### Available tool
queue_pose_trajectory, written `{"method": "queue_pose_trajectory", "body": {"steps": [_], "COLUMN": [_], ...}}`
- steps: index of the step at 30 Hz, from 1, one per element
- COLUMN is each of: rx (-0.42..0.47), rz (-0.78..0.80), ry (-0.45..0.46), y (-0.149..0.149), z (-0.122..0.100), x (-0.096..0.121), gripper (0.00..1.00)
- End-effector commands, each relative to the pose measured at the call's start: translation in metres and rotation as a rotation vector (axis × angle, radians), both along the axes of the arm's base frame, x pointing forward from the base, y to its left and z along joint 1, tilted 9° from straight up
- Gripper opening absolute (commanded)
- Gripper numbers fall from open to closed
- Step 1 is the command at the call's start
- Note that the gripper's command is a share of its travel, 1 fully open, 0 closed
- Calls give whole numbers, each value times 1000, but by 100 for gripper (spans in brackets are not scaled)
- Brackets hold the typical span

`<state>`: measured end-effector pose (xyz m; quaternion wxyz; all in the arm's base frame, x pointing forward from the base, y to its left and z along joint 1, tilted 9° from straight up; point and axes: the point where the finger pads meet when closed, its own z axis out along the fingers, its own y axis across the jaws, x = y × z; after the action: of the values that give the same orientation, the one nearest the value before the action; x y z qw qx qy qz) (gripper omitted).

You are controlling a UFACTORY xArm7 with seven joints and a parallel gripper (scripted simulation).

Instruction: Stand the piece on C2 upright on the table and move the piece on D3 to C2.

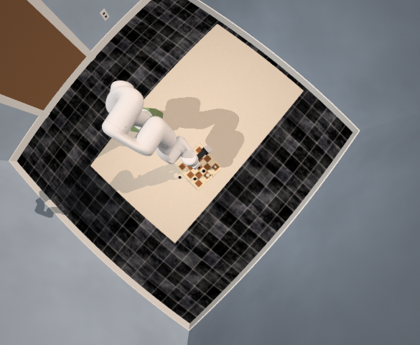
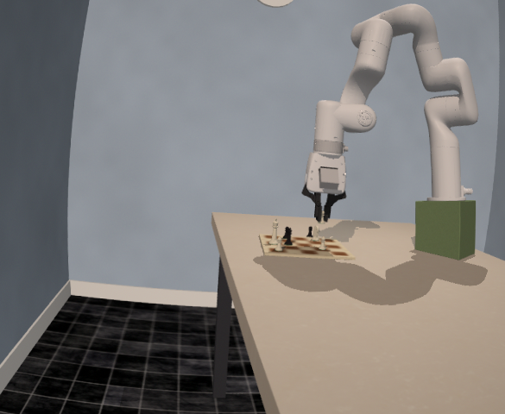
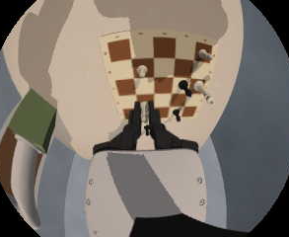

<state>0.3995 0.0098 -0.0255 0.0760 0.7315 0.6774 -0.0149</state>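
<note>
While the tool (image 2: 322, 217) hung just above the chessboard (image 2: 306, 247) near the counter's (image 2: 355, 338) far edge, it gripped a pale chess piece (image 2: 316, 231), and a black piece (image 1: 179, 177) stood beside the board.

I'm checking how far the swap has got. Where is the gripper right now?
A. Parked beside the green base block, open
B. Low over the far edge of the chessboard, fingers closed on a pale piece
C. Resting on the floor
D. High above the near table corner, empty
B: in the exterior view the gripper hangs just above the chessboard, its fingers closed on a small pale piece.
</note>
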Motion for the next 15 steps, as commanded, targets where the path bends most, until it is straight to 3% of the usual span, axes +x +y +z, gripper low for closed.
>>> {"method": "queue_pose_trajectory", "body": {"steps": [1,8,15], "rx": [9,9,9], "rz": [2,2,2], "ry": [-3,-3,-3], "y": [-2,-5,-6], "z": [-22,-49,-55], "x": [4,6,6], "gripper": [0,0,0]}}
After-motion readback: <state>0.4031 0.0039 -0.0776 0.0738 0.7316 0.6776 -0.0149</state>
